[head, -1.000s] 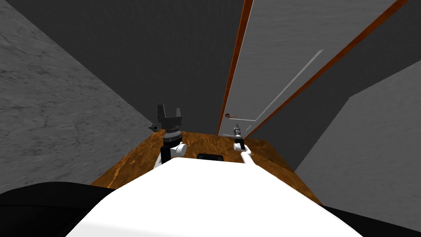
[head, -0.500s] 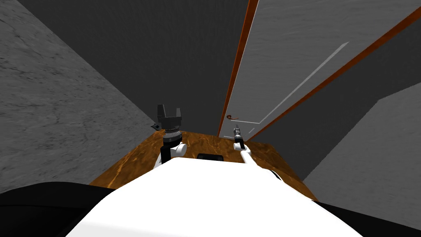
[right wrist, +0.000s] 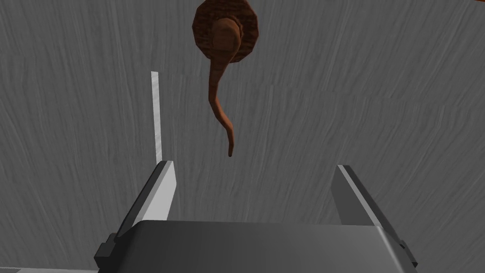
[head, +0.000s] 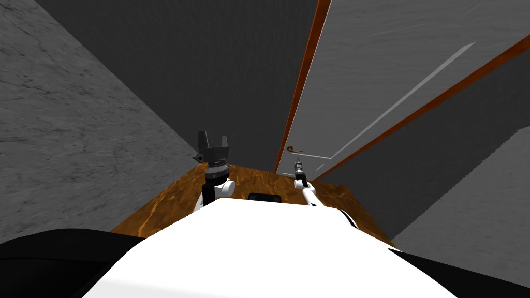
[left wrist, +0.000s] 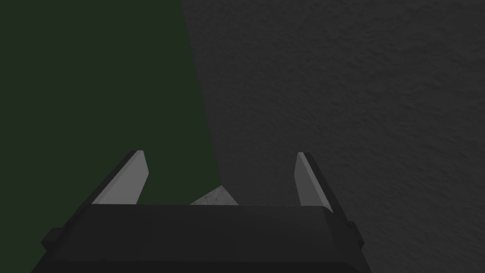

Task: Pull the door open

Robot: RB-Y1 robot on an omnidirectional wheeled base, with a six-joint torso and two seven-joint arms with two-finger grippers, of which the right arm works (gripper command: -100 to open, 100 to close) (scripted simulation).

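A grey door (head: 372, 77) in a reddish-brown frame (head: 305, 77) stands ahead on the right. Its brown lever handle (head: 294, 150) sits low near the frame's left post. In the right wrist view the handle (right wrist: 221, 80) hangs from a round rose, its thin tip ending just beyond my right gripper (right wrist: 253, 173), which is open and apart from it. In the head view the right gripper (head: 297, 164) points at the door a little below the handle. My left gripper (head: 212, 138) is raised on the left, open and empty (left wrist: 219, 166).
Grey textured walls (head: 67, 129) close in on the left and right (head: 466, 207). A dark wall (head: 207, 67) lies ahead beside the door frame. The floor (head: 248, 183) is glossy brown and narrow between the walls.
The whole head view has shifted: the door and frame now lie further right and appear larger, so I have moved nearer. Only my left arm keeps their pose.
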